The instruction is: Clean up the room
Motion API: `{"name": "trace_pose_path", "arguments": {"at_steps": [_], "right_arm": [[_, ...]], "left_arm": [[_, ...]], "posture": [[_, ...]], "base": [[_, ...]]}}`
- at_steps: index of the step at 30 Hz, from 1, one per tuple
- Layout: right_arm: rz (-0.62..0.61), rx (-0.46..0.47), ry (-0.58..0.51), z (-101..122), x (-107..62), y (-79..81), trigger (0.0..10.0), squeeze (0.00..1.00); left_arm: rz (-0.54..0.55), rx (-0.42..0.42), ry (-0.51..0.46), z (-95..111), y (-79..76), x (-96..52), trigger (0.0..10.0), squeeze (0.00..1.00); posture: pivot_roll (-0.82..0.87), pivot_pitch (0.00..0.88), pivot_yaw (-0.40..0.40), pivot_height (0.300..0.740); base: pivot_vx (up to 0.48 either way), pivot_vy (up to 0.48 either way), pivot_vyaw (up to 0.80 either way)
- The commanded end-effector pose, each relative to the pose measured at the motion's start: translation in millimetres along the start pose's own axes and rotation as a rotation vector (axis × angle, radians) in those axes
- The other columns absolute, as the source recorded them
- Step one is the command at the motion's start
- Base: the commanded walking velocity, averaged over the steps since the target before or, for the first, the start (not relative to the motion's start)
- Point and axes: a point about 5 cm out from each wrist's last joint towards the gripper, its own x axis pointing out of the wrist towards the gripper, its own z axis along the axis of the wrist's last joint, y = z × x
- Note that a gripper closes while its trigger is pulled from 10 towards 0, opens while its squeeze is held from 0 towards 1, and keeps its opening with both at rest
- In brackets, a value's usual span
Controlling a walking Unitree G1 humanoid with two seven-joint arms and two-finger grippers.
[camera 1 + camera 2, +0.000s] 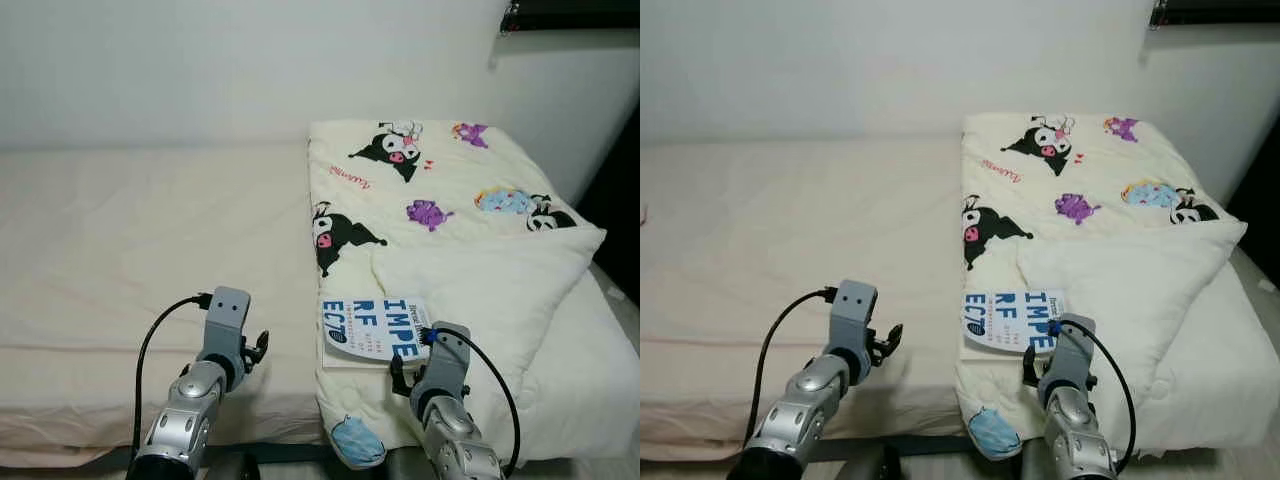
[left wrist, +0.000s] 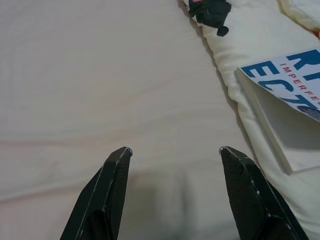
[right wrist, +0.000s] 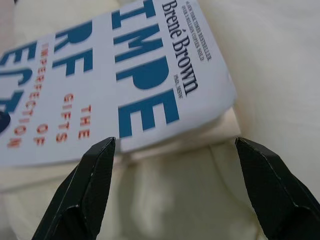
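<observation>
A white paperback book [image 1: 372,328] with big blue letters lies flat on the folded cream comforter [image 1: 430,190], close to the bed's front edge. My right gripper [image 3: 175,142] is open just short of the book's [image 3: 100,75] near corner, one finger on each side of it, touching nothing. My left gripper [image 2: 175,150] is open too and hovers low over the bare beige sheet [image 1: 140,240], left of the comforter, with nothing between its fingers. The book's edge [image 2: 290,85] also appears in the left wrist view.
A white pillow [image 1: 500,275] rests on the comforter to the right of the book. A small blue figure is printed at the comforter's front edge below the book. A white wall runs behind the bed, with a dark gap at the far right.
</observation>
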Motion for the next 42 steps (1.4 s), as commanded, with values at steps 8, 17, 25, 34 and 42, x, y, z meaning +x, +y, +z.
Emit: {"name": "trace_pose_path", "arguments": {"at_steps": [8, 17, 25, 34, 42], "right_arm": [[0.085, 0.122, -0.026, -2.2, 3.9, 15.8, 10.0, 0.00], [0.106, 0.225, 0.035, -16.1, 8.3, 27.2, 10.0, 0.00], [0.063, 0.319, 0.086, -26.3, 5.3, 15.1, 10.0, 0.00], [0.039, 0.317, 0.066, -30.9, -1.0, -5.7, 10.0, 0.00], [0.040, 0.354, 0.030, -29.1, -4.4, -8.1, 10.0, 0.00]], "left_arm": [[0.007, 0.050, 0.003, -1.3, 6.5, -5.0, 10.0, 0.00], [0.001, 0.091, -0.018, 3.8, 10.3, -8.4, 10.0, 0.00], [-0.035, 0.153, -0.035, 5.9, 14.8, -16.6, 10.0, 0.00], [-0.067, 0.193, -0.048, 8.7, 16.2, -17.4, 10.0, 0.00], [-0.085, 0.225, -0.061, 11.8, 11.2, -15.6, 10.0, 0.00]], "posture": [[-0.01, 0.082, 0.022, 0.559], [0.01, 0.094, 0.028, 0.559], [0.03, 0.106, 0.027, 0.559], [0.03, 0.103, 0.036, 0.559], [0.02, 0.095, 0.039, 0.559]], "base": [[0.000, 0.000, 0.00], [0.000, 0.000, 0.00], [0.000, 0.000, 0.00], [0.000, 0.000, 0.00], [0.000, 0.000, 0.00]]}}
